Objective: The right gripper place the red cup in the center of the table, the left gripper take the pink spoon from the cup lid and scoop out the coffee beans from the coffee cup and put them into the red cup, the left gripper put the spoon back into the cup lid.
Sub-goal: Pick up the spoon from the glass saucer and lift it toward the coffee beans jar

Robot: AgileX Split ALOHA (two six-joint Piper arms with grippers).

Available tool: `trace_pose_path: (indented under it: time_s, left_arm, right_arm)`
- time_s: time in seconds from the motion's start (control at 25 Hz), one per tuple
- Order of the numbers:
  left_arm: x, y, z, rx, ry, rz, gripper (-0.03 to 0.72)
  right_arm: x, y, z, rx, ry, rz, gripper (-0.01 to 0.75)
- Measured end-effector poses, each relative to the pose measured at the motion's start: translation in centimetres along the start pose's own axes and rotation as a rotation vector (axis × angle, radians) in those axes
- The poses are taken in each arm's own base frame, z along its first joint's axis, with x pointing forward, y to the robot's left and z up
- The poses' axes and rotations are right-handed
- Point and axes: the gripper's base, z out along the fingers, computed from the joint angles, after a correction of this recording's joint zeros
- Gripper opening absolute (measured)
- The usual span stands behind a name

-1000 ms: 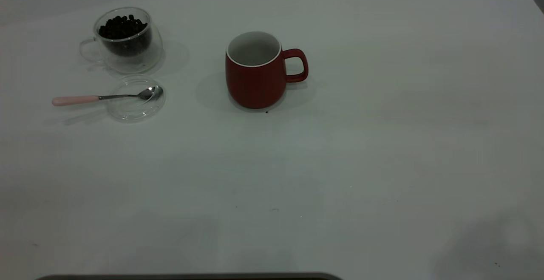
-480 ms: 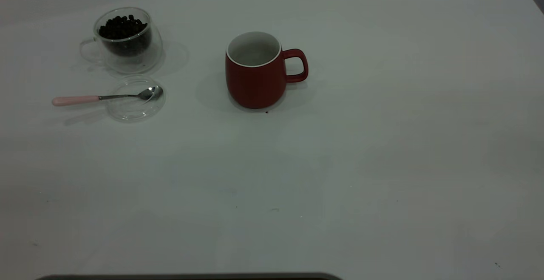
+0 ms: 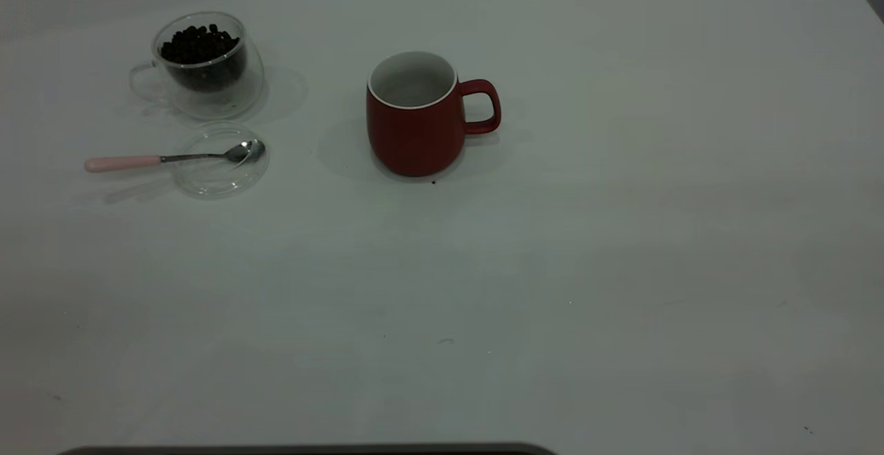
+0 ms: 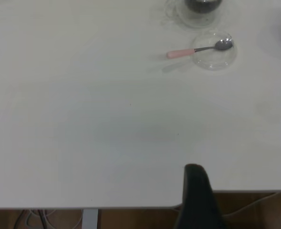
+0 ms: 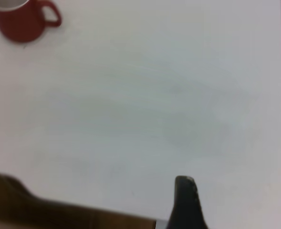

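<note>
The red cup (image 3: 414,123) stands upright and empty near the middle of the table (image 3: 587,268), handle to the right; the right wrist view shows it far off (image 5: 19,24). At the back left stands the coffee cup (image 3: 207,75), holding the coffee beans (image 3: 200,44). In front of it lies the cup lid (image 3: 215,182) with the pink spoon (image 3: 121,163) across it, bowl on the lid and handle jutting out left. The left gripper (image 4: 195,191) hangs at the table's near edge, far from the spoon (image 4: 181,53). The right gripper (image 5: 185,200) is also at the table's edge. Neither appears in the exterior view.
A tiny dark speck (image 3: 433,181) lies just in front of the red cup. A dark strip (image 3: 311,449) runs along the near edge of the exterior view. Brown floor and cables (image 4: 255,212) show below the table's edge.
A faint shadow on the table's near right part has faded out. The cups, lid and spoon have not moved.
</note>
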Motion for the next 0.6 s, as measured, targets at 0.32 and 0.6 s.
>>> trace_pose_path:
  time_s: [0.32,0.6]
  left_arm:
    - [0.0,0.0,0.0,0.000,0.000,0.001,0.546]
    - [0.0,0.0,0.0,0.000,0.000,0.001,0.546]
  right_arm:
    - [1.2,0.0,0.7,0.035,-0.042,0.035,0.591]
    - [1.2,0.0,0.7,0.054,-0.048,0.057,0.591]
